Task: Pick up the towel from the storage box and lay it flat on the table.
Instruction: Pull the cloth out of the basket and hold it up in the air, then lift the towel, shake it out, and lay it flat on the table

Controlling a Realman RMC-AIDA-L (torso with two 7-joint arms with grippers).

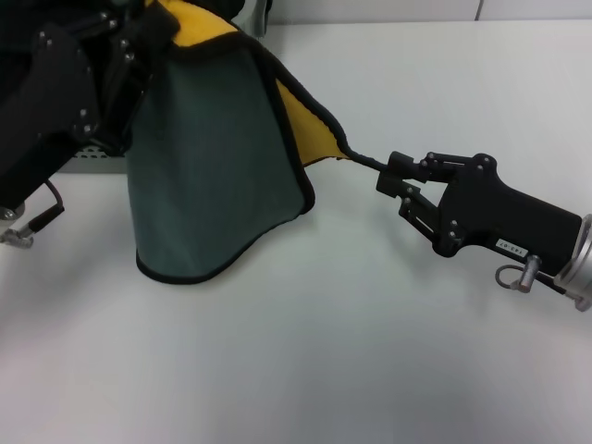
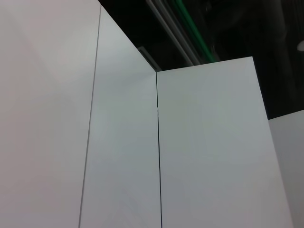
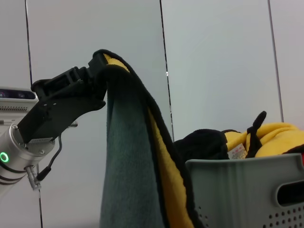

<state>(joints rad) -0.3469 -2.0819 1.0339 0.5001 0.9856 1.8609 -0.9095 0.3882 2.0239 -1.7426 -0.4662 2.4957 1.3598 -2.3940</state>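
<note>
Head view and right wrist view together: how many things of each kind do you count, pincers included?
Pincers: 2, the left pincer, gripping the towel, and the right pincer, closing on its corner.
Cloths: 3, the towel, plus a yellow cloth and a black fabric in the storage box.
Storage box: 1.
Table: 1.
Total: 7.

1. Head view: bright, even, diffuse lighting; the white table reads nearly uniform, with no hard glare.
2. A soft, faint shadow lies on the table beneath the hanging towel, at lower left of centre.
3. The black left hand, upper left, is underexposed; little surface detail is resolved.
4. Left wrist view: pale panels are evenly lit, the upper right of the frame is dark.
5. Right wrist view: the storage box, lower right, appears slightly soft.
</note>
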